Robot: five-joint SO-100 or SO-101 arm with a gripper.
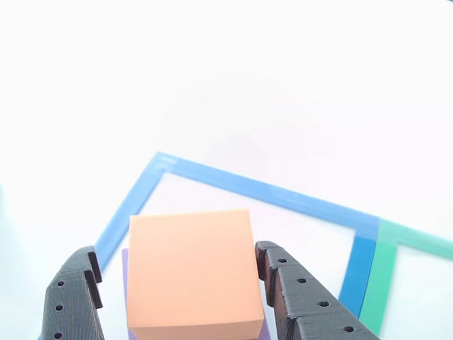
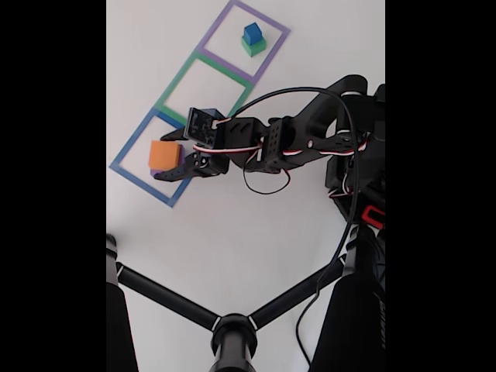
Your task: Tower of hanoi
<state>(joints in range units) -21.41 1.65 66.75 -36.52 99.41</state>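
Note:
The orange block sits on top of the purple block, of which just a thin edge shows beneath it. My gripper is open and straddles the orange block; the left finger stands clear of it and the right finger is close to its side. In the fixed view the orange block lies inside the blue square outline, with the gripper around it. The small blue cube rests on the green block inside the purple outline.
Between the other two outlines lies a green square outline with nothing inside. A black stand with splayed legs crosses the table's near side. The arm's base and cables are at the right. The table is white.

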